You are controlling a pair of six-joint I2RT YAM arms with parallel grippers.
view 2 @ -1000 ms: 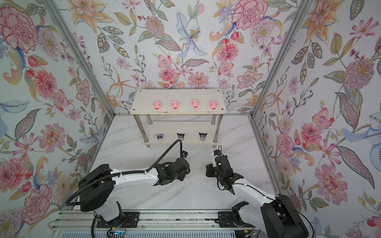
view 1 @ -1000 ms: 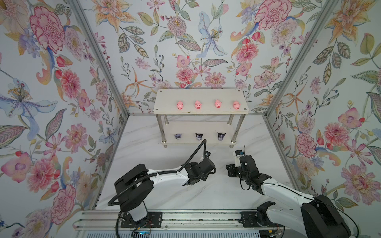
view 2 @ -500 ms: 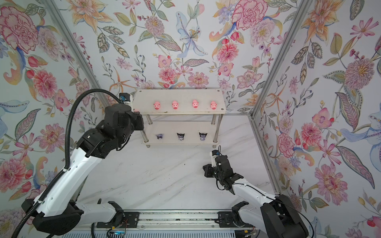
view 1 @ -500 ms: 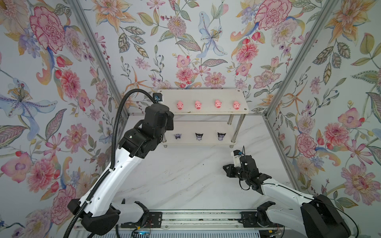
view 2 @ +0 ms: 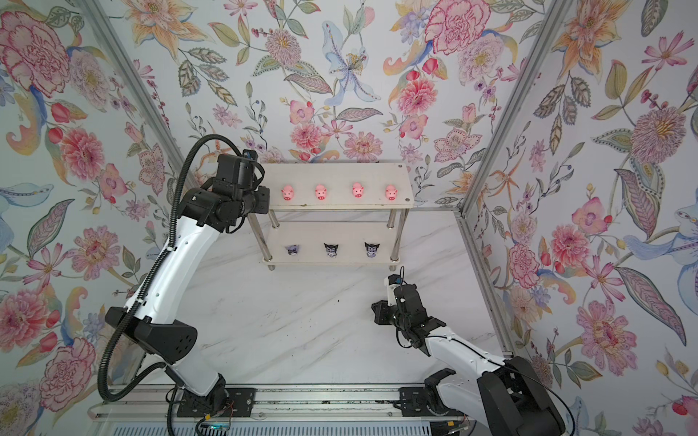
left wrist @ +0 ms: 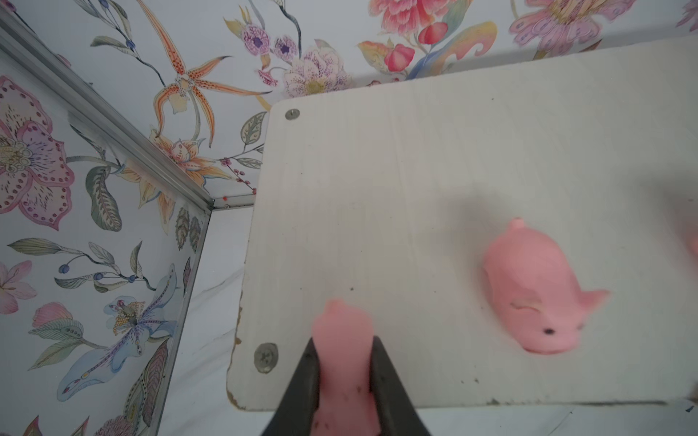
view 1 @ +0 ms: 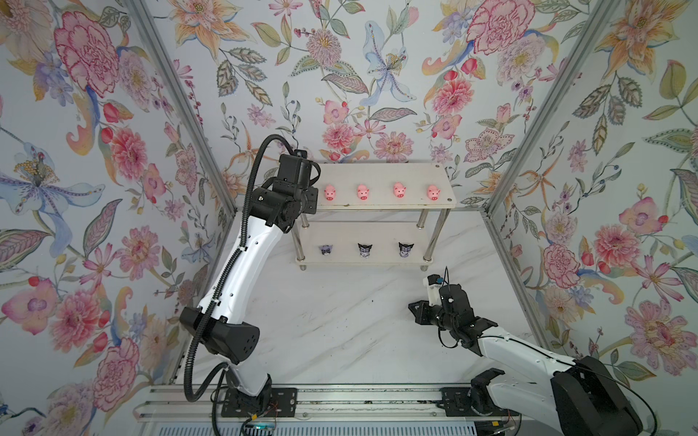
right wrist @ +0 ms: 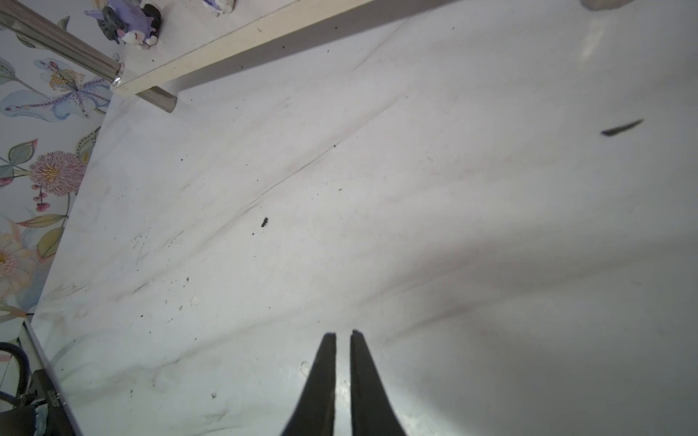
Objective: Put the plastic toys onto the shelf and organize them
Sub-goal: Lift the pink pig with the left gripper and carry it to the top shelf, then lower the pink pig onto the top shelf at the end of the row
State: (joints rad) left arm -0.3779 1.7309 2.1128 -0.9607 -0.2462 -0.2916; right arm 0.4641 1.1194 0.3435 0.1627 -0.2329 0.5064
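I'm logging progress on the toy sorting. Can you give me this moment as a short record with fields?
top tier: four pink pigs in a row on the shelf
lower tier: three purple-and-white figurines in a row
left gripper: shut on a fifth pig, over the top board's left end, beside the end pig
contact with board: cannot tell
right gripper: shut, empty, low over the tabletop
toys off the shelf: only the held pig in view
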